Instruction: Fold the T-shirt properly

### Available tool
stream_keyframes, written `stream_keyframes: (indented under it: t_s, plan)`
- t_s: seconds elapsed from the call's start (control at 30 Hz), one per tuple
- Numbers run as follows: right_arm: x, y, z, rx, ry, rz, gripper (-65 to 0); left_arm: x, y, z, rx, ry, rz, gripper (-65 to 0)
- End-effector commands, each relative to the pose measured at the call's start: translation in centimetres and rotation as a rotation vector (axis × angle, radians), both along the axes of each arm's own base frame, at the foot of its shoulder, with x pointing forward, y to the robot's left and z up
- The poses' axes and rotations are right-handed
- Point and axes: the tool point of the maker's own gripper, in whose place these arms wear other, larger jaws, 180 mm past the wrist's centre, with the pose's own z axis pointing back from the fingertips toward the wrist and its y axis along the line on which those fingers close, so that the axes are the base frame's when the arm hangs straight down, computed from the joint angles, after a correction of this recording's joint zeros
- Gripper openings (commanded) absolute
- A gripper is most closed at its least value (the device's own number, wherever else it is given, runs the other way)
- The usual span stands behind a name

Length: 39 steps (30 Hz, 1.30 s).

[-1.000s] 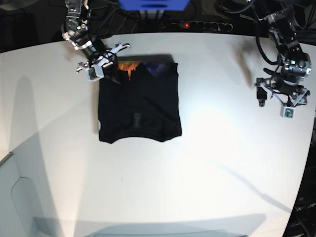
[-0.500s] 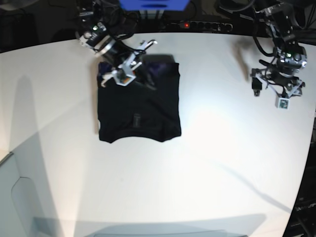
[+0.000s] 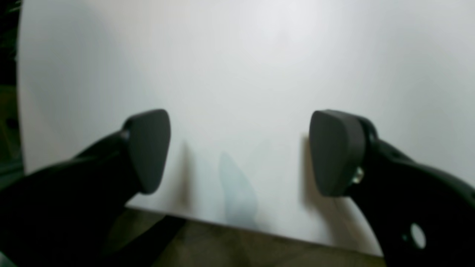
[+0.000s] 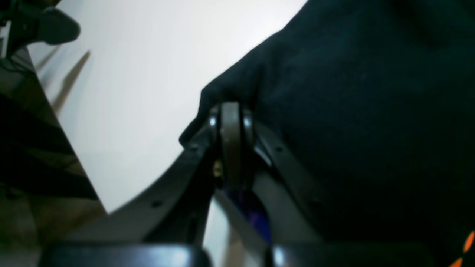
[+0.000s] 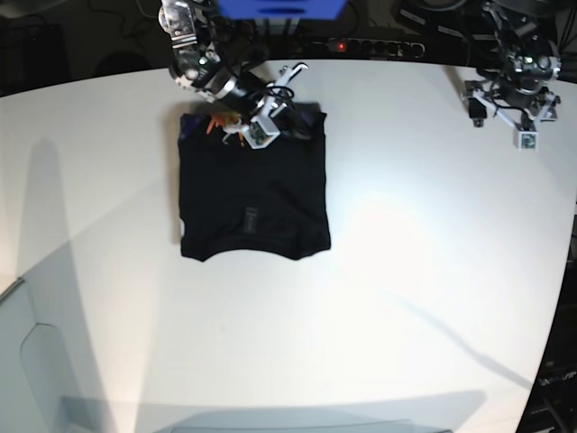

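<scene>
I see bare table right of the T-shirt; the right pincer blocks its far edge.

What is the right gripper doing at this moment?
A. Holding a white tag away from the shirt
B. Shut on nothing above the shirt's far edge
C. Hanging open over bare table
B: the right gripper has its jaws closed on nothing, above the T-shirt's far edge.
</scene>
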Motion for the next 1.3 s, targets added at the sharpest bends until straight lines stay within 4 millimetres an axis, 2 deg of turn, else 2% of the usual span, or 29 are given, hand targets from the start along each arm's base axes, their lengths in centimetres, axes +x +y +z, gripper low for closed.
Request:
stream_keyframes:
  t_s: [0.0, 0.13, 0.27, 0.37, 0.47, 0.53, 0.6, 0.67, 0.8, 0.93, 1.0, 1.17, 1.27]
  plan:
    - [1.0, 0.1, 2.7, 0.061, -0.071, -0.024, -65.0, -0.1, 0.8, 1.0, 0.029, -0.017, 0.0, -8.2]
    - [0.7, -0.4, 7.0, 0.079, -0.171, -0.045, -65.0, -2.5, 1.2, 0.4, 0.019, 0.019, 0.035, -8.3]
    - [-0.4, -1.8, 9.4, 0.068, -0.214, -0.073, -65.0, -5.0, 1.0, 1.1, -0.036, 0.007, 0.061, -9.9]
    - [-2.6, -3.1, 9.0, 0.034, -0.175, -0.082, -65.0, -7.2, 0.1, 1.3, -0.075, 0.03, 0.053, -21.9]
    - [-5.9, -4.3, 6.9, -0.018, -0.082, -0.059, -65.0, -9.5, -0.6, 0.9, -0.117, 0.07, 0.06, -41.8]
    - [-8.1, -5.2, 5.5, -0.053, -0.019, -0.038, -65.0, -11.1, -1.2, 0.3, -0.15, 0.094, 0.083, -49.7]
    - [-10.6, -6.0, 4.5, -0.081, 0.045, -0.017, -65.0, -12.5, -1.7, -0.1, -0.166, 0.122, 0.102, -52.9]
    - [-12.6, -6.7, 3.8, -0.104, 0.096, 0.0, -65.0, -13.2, -2.3, -0.5, -0.181, 0.135, 0.112, -53.4]
    - [-14.3, -7.7, 3.2, -0.138, 0.132, 0.035, -65.0, -13.7, -3.1, -0.8, -0.201, 0.133, 0.133, -53.7]
    - [-14.4, -8.7, 2.9, -0.167, 0.129, 0.045, -65.0, -14.1, -3.7, -1.1, -0.217, 0.128, 0.157, -53.7]
    - [-13.2, -9.7, 2.8, -0.19, 0.108, 0.013, -65.0, -14.2, -3.9, -1.2, -0.224, 0.128, 0.164, -53.7]
    - [-8.1, -11.7, 3.5, -0.226, -0.008, -0.072, -65.0, -14.5, -4.2, -1.5, -0.241, 0.126, 0.179, -53.7]
    - [-5.9, -12.0, 3.7, -0.258, -0.045, -0.075, -65.0, -14.4, -4.3, -1.5, -0.243, 0.123, 0.181, -53.7]
